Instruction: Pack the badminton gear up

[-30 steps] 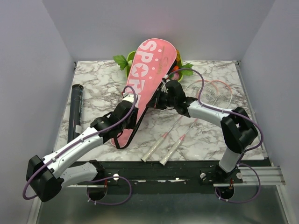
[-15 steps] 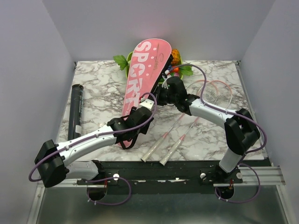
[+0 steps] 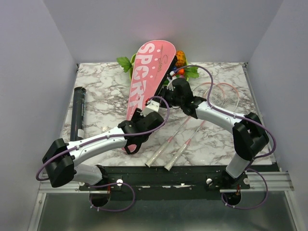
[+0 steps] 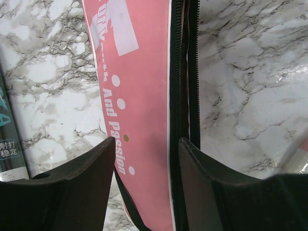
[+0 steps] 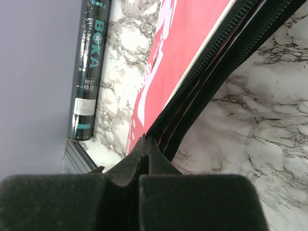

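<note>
The pink bag is held up at a slant, with its wide end raised toward the back wall. Its black zip edge is pinched by the right claw, which is squeezed tight. The thin end of the bag is seen between the fingers of the left claw, which are spread apart. The black tube is laid well to the left of the left claw. The two rackets are laid just to its right, on the marble table.

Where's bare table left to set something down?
Free: back-left marble between tube and bag; back-right corner behind the rackets; a front strip right of their handles. Crowded: the centre, where left arm and right arm meet over the bag.
</note>
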